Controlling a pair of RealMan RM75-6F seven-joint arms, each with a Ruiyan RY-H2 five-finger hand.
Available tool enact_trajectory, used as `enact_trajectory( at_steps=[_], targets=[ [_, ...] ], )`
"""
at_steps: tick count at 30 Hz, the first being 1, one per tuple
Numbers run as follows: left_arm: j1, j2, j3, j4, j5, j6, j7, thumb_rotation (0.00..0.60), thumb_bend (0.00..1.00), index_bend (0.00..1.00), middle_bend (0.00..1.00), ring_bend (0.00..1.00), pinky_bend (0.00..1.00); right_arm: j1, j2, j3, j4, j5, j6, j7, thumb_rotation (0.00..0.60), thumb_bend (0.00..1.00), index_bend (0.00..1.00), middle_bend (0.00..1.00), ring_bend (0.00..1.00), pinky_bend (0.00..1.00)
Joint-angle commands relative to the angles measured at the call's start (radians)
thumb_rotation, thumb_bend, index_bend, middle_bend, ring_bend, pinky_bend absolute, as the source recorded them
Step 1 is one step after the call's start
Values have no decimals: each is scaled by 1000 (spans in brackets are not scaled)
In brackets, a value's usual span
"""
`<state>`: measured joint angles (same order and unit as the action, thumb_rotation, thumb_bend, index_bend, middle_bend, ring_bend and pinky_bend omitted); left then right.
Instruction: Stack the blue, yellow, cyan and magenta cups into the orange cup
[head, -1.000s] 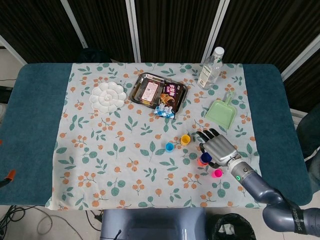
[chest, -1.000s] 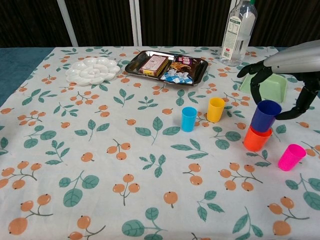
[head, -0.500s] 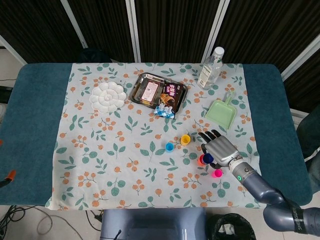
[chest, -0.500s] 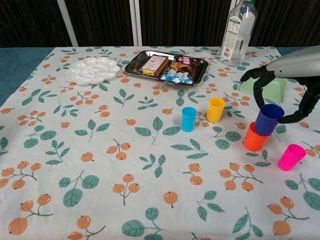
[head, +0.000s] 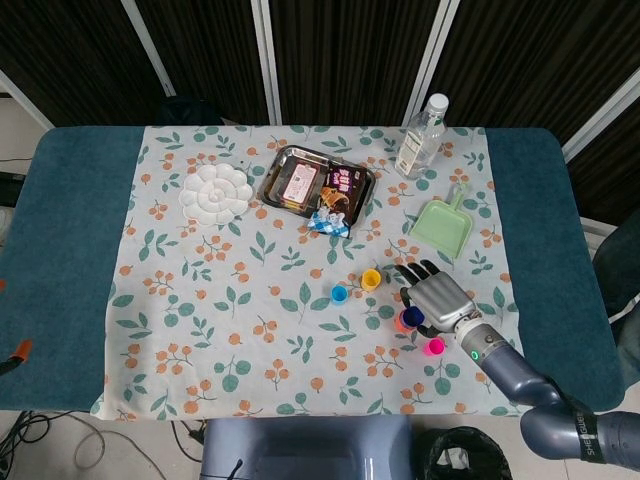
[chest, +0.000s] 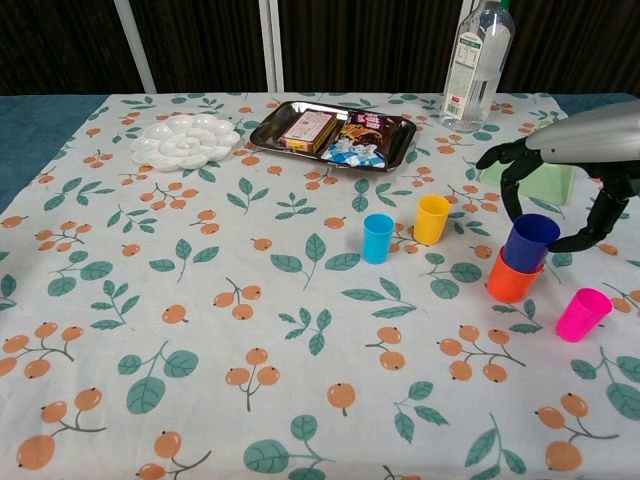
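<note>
Chest view shows the small orange plastic cup (chest: 511, 281) standing upright on the leaf-and-berry printed tablecloth (chest: 200, 330), and the dark blue plastic cup (chest: 529, 243) sits nested in its mouth, leaning a little rather than fully seated. So one of four cups appears to be in; three look left to do. The yellow plastic cup (chest: 432, 219) stands upright to the left of the orange cup and a bit further back, the cyan plastic cup (chest: 378, 238) just to the left of the yellow one, and the magenta plastic cup (chest: 582, 314) sits near the orange cup on its right, closer to the camera. The right hand (chest: 560, 180) hangs just above and behind the blue cup with its dark fingers (chest: 512, 176) curled downward and spread, thumb on the near side; I see a gap between fingertips and the cup rim, so I judge it holds nothing and has let go, though contact at the thumb is hard to rule out. The head view gives the same reading, the right hand (head: 437, 296) over the stacked pair. The left hand appears only at the left edge of the head view. Beyond the orange cup lies a pale green plastic dustpan (chest: 545, 180).
</note>
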<state>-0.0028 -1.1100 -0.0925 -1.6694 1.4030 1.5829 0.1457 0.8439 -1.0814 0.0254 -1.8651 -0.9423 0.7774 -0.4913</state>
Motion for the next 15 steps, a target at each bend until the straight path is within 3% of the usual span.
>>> enact_trajectory(
  at_steps=[1, 6, 15],
  targets=[
    [0, 0, -1, -1, -1, 1, 0, 600, 187, 158, 97, 0, 0, 3, -4, -5, 3, 7, -1, -1, 600, 387, 323, 0, 48, 86],
    [0, 0, 0, -1, -2, -1, 0, 600, 187, 158, 97, 0, 0, 6, -4, -10, -2, 10, 4, -2, 600, 387, 172, 0, 41, 86],
    [1, -1, -2, -1, -2, 1, -3, 600, 187, 158, 97, 0, 0, 11, -4, -12, -13, 21, 16, -2, 600, 386, 99, 0, 31, 86]
  ],
)
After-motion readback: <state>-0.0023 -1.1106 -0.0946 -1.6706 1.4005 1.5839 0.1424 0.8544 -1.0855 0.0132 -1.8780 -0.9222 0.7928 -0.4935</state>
